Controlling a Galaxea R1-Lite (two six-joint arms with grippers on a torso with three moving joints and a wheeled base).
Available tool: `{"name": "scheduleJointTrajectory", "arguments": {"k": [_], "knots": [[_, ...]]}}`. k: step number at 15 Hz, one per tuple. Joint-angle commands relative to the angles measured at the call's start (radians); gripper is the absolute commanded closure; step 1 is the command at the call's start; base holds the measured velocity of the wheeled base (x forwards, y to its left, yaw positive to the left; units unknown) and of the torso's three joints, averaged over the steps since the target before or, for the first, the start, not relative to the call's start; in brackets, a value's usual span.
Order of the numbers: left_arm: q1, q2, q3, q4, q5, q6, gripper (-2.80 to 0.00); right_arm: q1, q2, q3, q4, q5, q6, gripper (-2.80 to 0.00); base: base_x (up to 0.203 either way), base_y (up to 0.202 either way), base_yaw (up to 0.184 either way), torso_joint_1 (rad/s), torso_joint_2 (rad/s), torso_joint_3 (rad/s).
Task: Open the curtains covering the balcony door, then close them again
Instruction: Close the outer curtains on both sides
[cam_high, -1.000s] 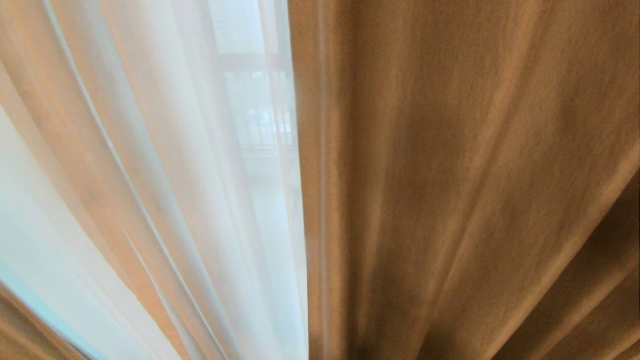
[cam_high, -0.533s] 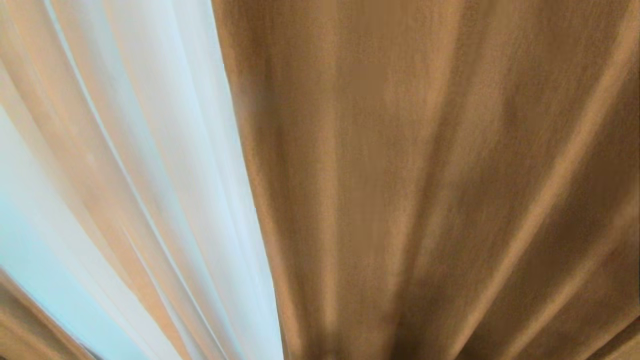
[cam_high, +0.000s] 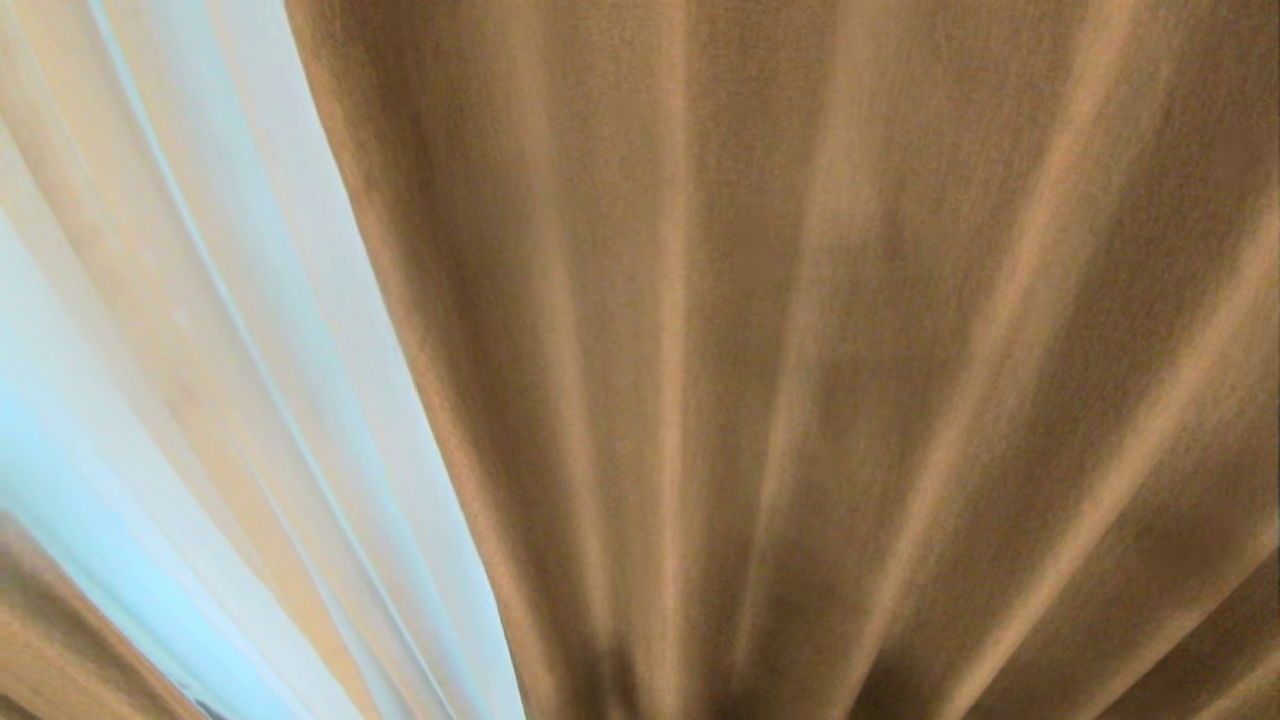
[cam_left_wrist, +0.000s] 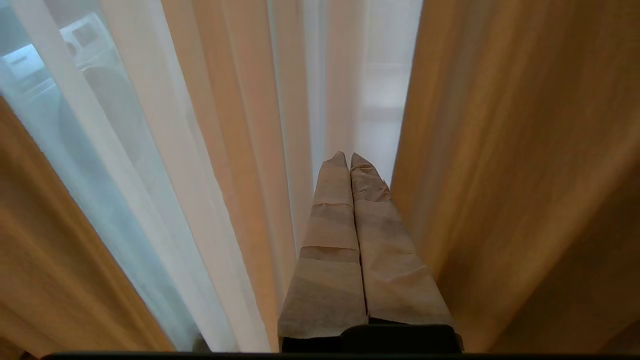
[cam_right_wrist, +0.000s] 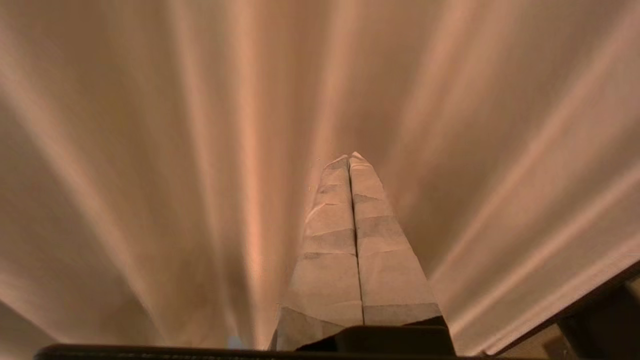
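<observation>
The curtains fill every view. A thick beige drape (cam_high: 800, 350) covers most of the head view, and its left edge lies over the thin white sheer layer (cam_high: 230, 330). My left gripper (cam_left_wrist: 349, 156) is shut and empty, pointing into the gap between a beige drape (cam_left_wrist: 500, 150) and the sheer folds (cam_left_wrist: 165, 150). My right gripper (cam_right_wrist: 350, 157) is shut with nothing between its fingers, its tips close in front of the beige drape (cam_right_wrist: 200, 150). The balcony door is hidden behind the cloth. Neither arm shows in the head view.
Another beige fold (cam_high: 60, 640) crosses the head view's lower left corner. Dim pale shapes (cam_left_wrist: 45, 55) show through the sheer in the left wrist view. A dark edge (cam_right_wrist: 600, 310) sits at the corner of the right wrist view.
The beige drape's edge has slid leftward across the head view. It now covers the sheer gap where railing bars showed a second ago. The sheer folds on the left stayed put.
</observation>
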Motion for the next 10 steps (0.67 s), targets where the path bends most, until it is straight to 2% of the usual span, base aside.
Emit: {"name": "scheduleJointTrajectory", "arguments": {"k": [1,3,5,7,10], "knots": [[0.0,0.0,0.0,0.0,0.0,0.0,0.0,-0.012,-0.18,0.077,0.017,0.035,0.0,0.0,0.0,0.0,0.0,0.0,0.0,0.0],[0.0,0.0,0.0,0.0,0.0,0.0,0.0,-0.017,-0.244,0.122,0.038,0.216,0.008,0.0,0.0,0.0,0.0,0.0,0.0,0.0],[0.0,0.0,0.0,0.0,0.0,0.0,0.0,-0.02,-0.246,0.124,0.099,0.234,0.037,0.0,0.0,0.0,0.0,0.0,0.0,0.0],[0.0,0.0,0.0,0.0,0.0,0.0,0.0,-0.019,-0.247,0.126,0.096,0.233,0.071,0.0,0.0,0.0,0.0,0.0,0.0,0.0],[0.0,0.0,0.0,0.0,0.0,0.0,0.0,-0.018,-0.247,0.127,0.094,0.233,0.079,0.0,0.0,0.0,0.0,0.0,0.0,0.0]]}}
